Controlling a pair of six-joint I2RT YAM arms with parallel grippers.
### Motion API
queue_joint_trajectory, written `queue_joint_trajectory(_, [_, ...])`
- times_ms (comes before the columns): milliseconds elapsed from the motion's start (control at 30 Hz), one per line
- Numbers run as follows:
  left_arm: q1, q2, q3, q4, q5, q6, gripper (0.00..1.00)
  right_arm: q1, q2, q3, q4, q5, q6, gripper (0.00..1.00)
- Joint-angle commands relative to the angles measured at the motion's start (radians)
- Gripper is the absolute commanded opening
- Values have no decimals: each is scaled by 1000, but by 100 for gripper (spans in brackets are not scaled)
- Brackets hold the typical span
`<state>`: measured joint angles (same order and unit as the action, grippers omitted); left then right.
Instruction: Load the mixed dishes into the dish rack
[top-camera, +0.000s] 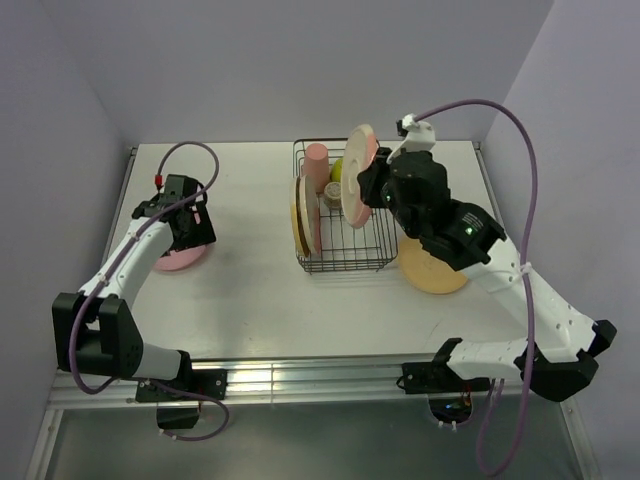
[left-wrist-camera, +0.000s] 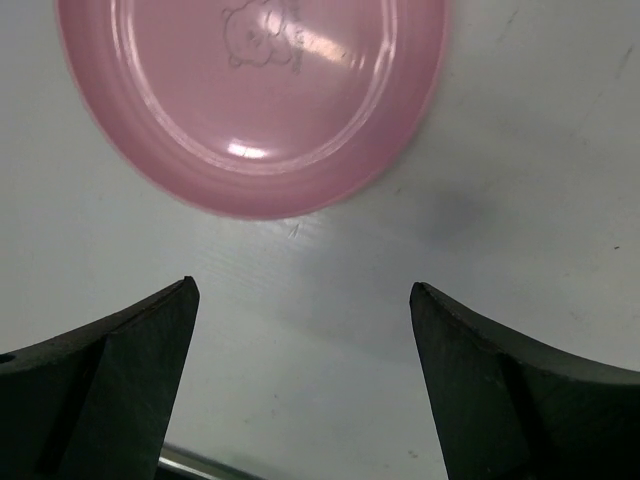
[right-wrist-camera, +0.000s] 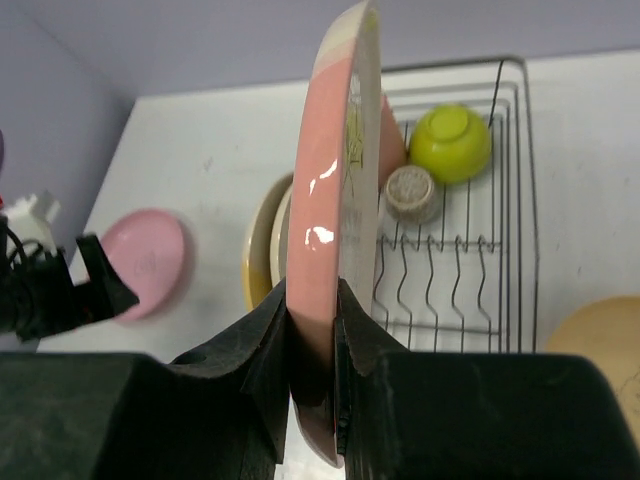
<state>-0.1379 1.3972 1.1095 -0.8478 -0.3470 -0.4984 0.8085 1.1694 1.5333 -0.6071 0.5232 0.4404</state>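
My right gripper (top-camera: 372, 186) (right-wrist-camera: 315, 320) is shut on the lower rim of a cream-and-pink plate (top-camera: 357, 175) (right-wrist-camera: 335, 180), held upright on edge above the black wire dish rack (top-camera: 350, 266) (right-wrist-camera: 505, 200). Inside the rack a cream-and-yellow plate (top-camera: 300, 215) (right-wrist-camera: 258, 250) stands at the left. A salmon tumbler (top-camera: 317, 165), a lime-green bowl (top-camera: 338, 168) (right-wrist-camera: 452, 143) and a tiny grey cup (top-camera: 332, 192) (right-wrist-camera: 407, 193) sit at the far end. My left gripper (top-camera: 190, 228) (left-wrist-camera: 302, 290) hangs open over the table, just short of a plain pink plate (top-camera: 180, 260) (left-wrist-camera: 260, 90), with nothing between its fingers.
An orange-yellow plate (top-camera: 435, 270) (right-wrist-camera: 600, 340) lies flat on the table right of the rack, partly under my right arm. The white table (top-camera: 250, 290) is walled at the back and both sides. A purple cable (top-camera: 520, 130) loops above the right arm.
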Motion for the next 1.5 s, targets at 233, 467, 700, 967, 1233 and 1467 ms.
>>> queue_joint_trajectory(233, [-6,92,-63,311,131,310,95,-112,56,54,81,-221,112,0])
queue_joint_trajectory(467, [-6,131,-74,340,134,299,95,-112,154,56,62,-238,112,0])
queue_joint_trajectory(700, [-6,77,-105,340,121,313,95,-112,223,57,79,-218,109,0])
queue_joint_trajectory(967, [-6,-33,-106,317,152,278,95,-109,308,37,109,-206,110,0])
queue_joint_trajectory(1233, [-6,-43,-91,285,141,285,95,-81,380,53,103,-137,116,0])
queue_joint_trajectory(1467, [-6,-30,-93,286,129,296,95,-19,441,73,92,-97,93,0])
